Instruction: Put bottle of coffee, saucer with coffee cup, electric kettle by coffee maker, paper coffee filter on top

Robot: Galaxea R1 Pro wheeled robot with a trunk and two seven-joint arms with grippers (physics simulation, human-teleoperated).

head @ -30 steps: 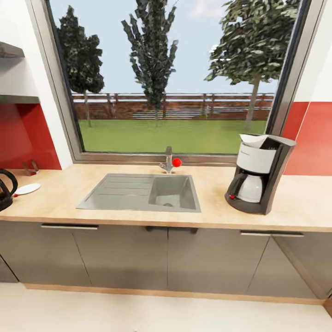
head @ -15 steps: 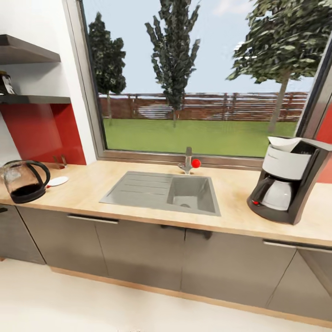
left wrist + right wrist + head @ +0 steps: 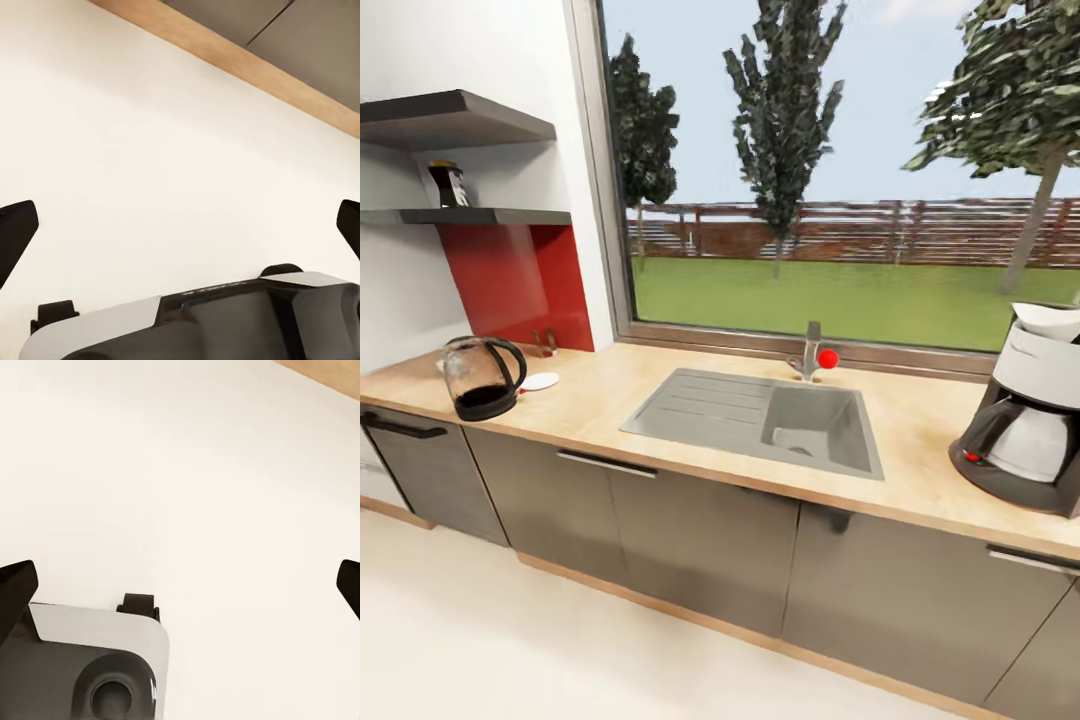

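Big window [image 3: 840, 180] across the back wall, trees & fence outside. Wooden countertop [image 3: 920, 470] runs below it over grey cabinets [image 3: 700, 530], pale floor [image 3: 480, 620] in front. Grey sink [image 3: 760, 420] set mid-counter, tap w/ red knob [image 3: 827, 358] behind it. Coffee maker [image 3: 1025, 420] stands on the counter at the far right end, white paper filter [image 3: 1050, 320] sitting on top. Kettle [image 3: 482, 376] at the far left end of the counter, white saucer [image 3: 540, 381] just beside it; can't make out the cup. Coffee bottle [image 3: 450, 184] on the shelf [image 3: 480, 215] up on the left wall, well apart from the coffee maker. Left claw [image 3: 180, 225] spread wide, nothing between the fingers, pale floor ahead of it and the cabinet base strip [image 3: 225, 60] beyond. Right claw [image 3: 180, 585] also spread wide, empty, over the same floor. All task items well away from both claws.
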